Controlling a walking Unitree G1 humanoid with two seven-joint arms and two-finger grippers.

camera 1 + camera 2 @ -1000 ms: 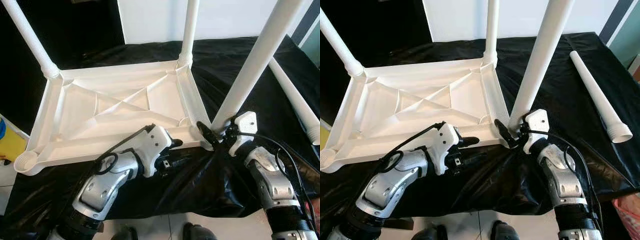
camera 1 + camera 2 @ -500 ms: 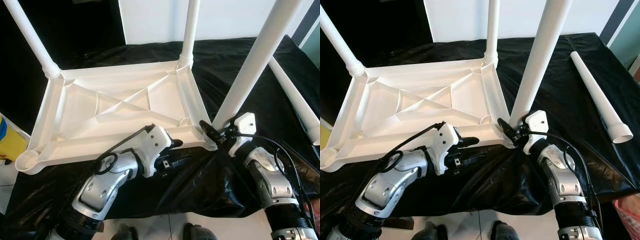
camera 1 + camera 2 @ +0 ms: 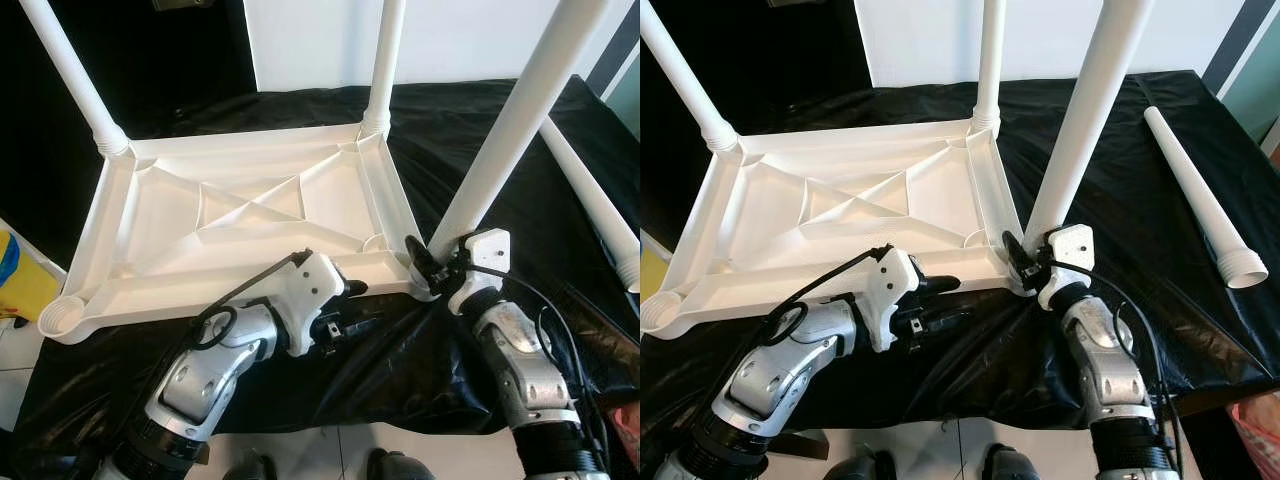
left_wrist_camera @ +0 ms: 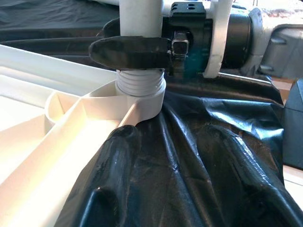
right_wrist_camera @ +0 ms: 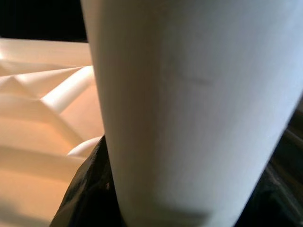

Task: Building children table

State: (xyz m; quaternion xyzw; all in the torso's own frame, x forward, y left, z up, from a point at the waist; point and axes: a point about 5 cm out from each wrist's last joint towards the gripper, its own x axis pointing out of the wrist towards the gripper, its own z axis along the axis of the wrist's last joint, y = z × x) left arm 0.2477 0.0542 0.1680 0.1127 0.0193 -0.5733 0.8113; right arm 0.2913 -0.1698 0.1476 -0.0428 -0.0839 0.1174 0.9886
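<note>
Right pincer [image 3: 1025, 262] clamped on the base of a white table leg [image 3: 1085, 120], its black fingers [image 4: 130, 51] closed around the tube just above the threaded collar, where the leg stands in the near right corner socket of the tabletop [image 3: 250, 220]. The leg rises steeply, tilted slightly toward the robot's right. Left pincer [image 3: 940, 300] — fingers slightly apart, gripping nothing — lies at the tabletop's near edge, just left of that corner, over the crumpled black sheet [image 3: 400, 350].

The tabletop rests upside down on the sheet-covered worktop [image 3: 1120, 160], its ribbed underside facing up. Two further legs are seated upright in the far corners: one at the far left [image 3: 75, 80], one at the far right [image 3: 382, 65]. The near left corner socket [image 3: 62, 318] is an open ring. A fourth leg [image 3: 1195, 195] lies loose on the black sheet, well to the right of the tabletop, flared end toward the robot.

A yellow object [image 3: 15, 280] shows at the left edge, beside the worktop.
</note>
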